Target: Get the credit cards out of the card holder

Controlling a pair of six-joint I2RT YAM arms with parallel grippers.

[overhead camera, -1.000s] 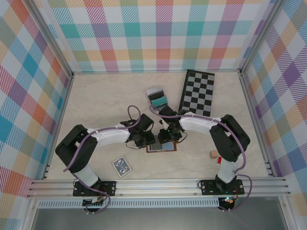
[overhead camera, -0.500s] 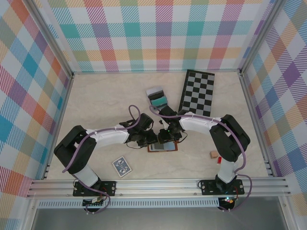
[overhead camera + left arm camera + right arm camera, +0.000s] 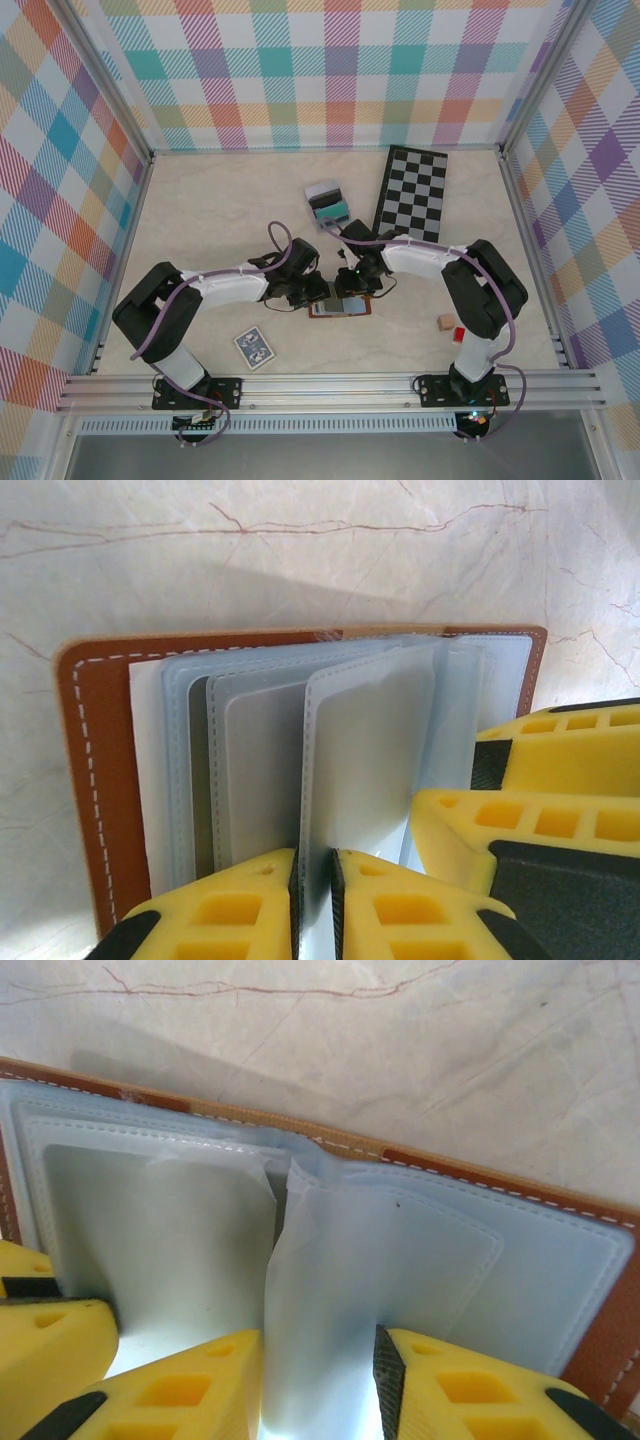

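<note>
Top external view: the card holder (image 3: 340, 306), a small brown leather folder, lies open and flat on the cream, red-veined marble desk (image 3: 200, 220), near its front centre, where the 2 arms converge. The left end effector (image 3: 312, 292) reaches it from the left, the right end effector (image 3: 352, 288) from the right. Left wrist view: the card holder (image 3: 92, 780) shows a white-stitched brown cover framing a fan of blue-grey translucent plastic sleeves with rounded corners. The left end effector (image 3: 315, 880) is nipped almost closed on 1 upright sleeve, its ribbed yellow fingers (image 3: 225, 920) pressing either face. A dark grey credit card (image 3: 198, 770) appears as a narrow strip inside a sleeve further left. Right wrist view: the right end effector (image 3: 318, 1365) is part open around another sleeve, which buckles into a soft fold between its narrowed yellow fingers (image 3: 450, 1380). Elsewhere on the desk rest a black-and-white chequered mat (image 3: 411, 193), a grey-and-teal box (image 3: 329, 203), a blue patterned card deck (image 3: 254, 348) and 2 small blocks (image 3: 447, 323), all apart from the card holder.
</note>
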